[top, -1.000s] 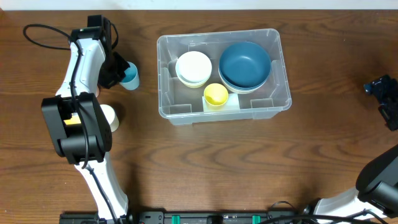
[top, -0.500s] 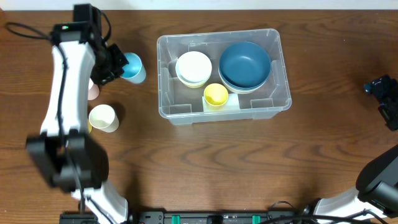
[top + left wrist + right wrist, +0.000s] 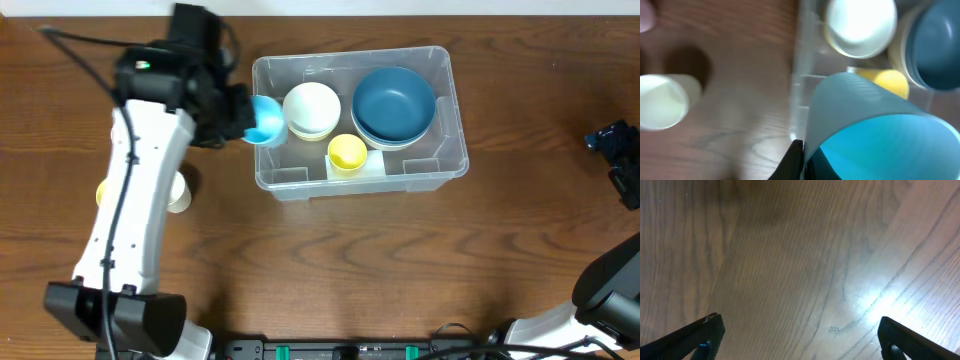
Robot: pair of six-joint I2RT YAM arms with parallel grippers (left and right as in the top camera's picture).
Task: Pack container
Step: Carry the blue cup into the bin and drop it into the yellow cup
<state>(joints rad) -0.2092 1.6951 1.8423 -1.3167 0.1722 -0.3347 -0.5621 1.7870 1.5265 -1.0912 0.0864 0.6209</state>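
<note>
The container (image 3: 350, 57) is a clear rectangular bin at the table's upper middle. Inside it sit a white bowl (image 3: 311, 108), a dark blue bowl (image 3: 394, 104) and a small yellow cup (image 3: 347, 153). My left gripper (image 3: 240, 115) is shut on the rim of a light blue cup (image 3: 265, 120), which lies tilted over the container's left wall. In the left wrist view the blue cup (image 3: 880, 135) fills the lower right, pinched at the gripper (image 3: 801, 160), with the container's wall (image 3: 799, 75) just beyond. My right gripper (image 3: 615, 150) hangs open at the far right over bare wood (image 3: 800, 340).
A cream cup (image 3: 178, 192) stands on the table left of the container, partly hidden by my left arm; it shows as the cream cup (image 3: 662, 100) in the left wrist view. A pink cup's edge (image 3: 645, 15) is at that view's top left.
My left arm has swung right with the blue cup, from beside the other cups to the container's left wall. The right arm has not moved.
</note>
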